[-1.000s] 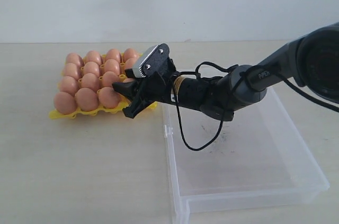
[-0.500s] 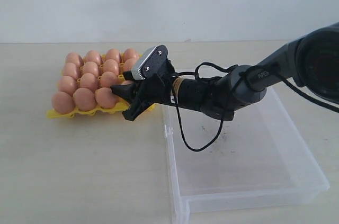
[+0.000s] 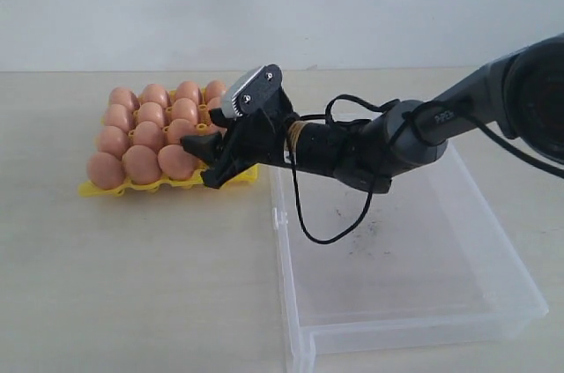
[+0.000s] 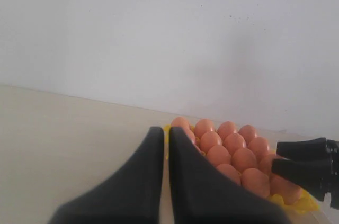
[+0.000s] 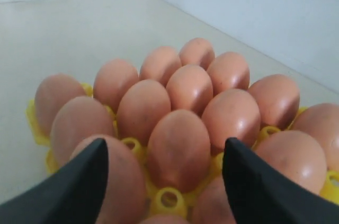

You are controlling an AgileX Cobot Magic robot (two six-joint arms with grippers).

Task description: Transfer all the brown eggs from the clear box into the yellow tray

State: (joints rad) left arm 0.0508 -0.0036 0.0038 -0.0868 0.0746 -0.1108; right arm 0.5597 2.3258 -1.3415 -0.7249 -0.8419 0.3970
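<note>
As its black jaws stand spread wide and grasp nothing, the right gripper [image 3: 201,164] hovers at the corner of the bright yellow lattice egg tray [image 3: 92,188] nearest the box, over the smooth orange-brown oval eggs [image 3: 145,137] filling every cup in sight. The left gripper [image 4: 164,130] is clenched on nothing. The shallow translucent plastic box [image 3: 423,258] holds no eggs, so the job looks not yet begun, though one corner cup is hidden. The arm's white lettering [image 3: 445,114] is too small to read
</note>
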